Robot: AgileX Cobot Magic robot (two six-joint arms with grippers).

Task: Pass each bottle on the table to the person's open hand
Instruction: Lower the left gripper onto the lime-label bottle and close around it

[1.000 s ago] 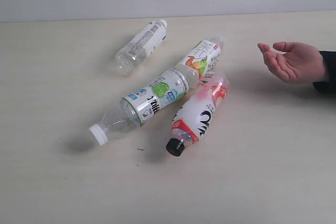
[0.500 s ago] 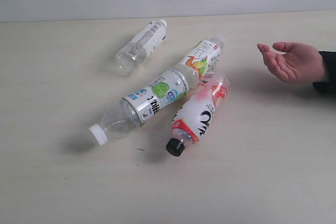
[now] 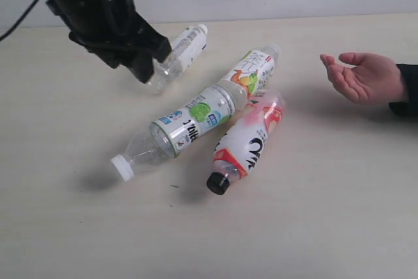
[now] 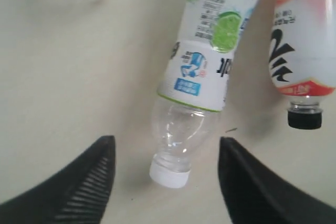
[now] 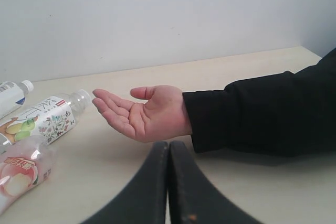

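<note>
Though half behind the left arm (image 3: 98, 11), small plain bottle (image 3: 186, 42); left gripper (image 4: 165, 141) agape, right gripper (image 5: 168, 145) closed, both empty.

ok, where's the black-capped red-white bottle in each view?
Exterior: red-white bottle lies mid-table, right of the green-blue label bottle.
Left wrist: red-white bottle beside that same bottle, black cap showing.
Right wrist: only the red-white bottle pink base end, next to the fruit-label bottle.
Shared landmark: the table in all three; fruit-label bottle also in exterior.
</note>
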